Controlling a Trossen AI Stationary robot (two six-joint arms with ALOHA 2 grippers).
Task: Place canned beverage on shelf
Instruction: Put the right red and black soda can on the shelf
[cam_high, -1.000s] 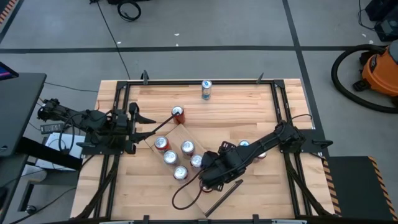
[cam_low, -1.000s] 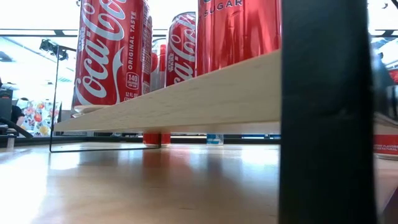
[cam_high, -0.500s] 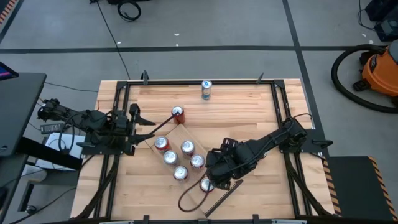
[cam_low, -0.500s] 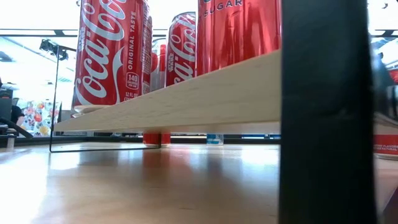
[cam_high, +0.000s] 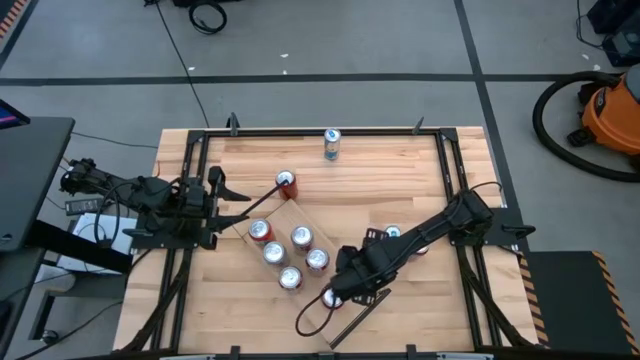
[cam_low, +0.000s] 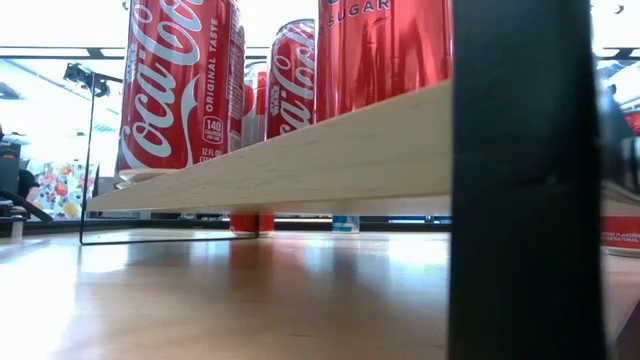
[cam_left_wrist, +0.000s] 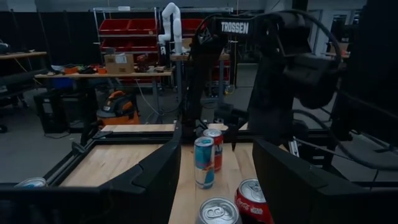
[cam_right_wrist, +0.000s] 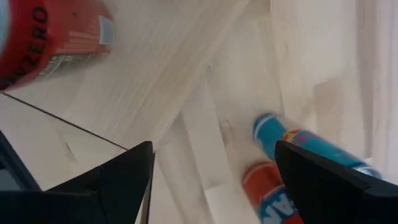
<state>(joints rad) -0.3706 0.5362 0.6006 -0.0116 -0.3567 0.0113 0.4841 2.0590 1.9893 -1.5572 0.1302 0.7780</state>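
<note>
Right gripper (cam_high: 338, 287) hovers with fingers spread and empty over the pale wood plank shelf (cam_high: 283, 218) beside a sixth can (cam_high: 329, 297). Six upright cans stand on it; its black end rod (cam_high: 359, 313) shows.

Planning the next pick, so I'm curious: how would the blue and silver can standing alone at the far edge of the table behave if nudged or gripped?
The slim can stands upright and looks tall for its narrow base, so a high nudge would probably tip it. On its side it would likely roll across the smooth table. Its glossy metal wall may be slippery.
</note>
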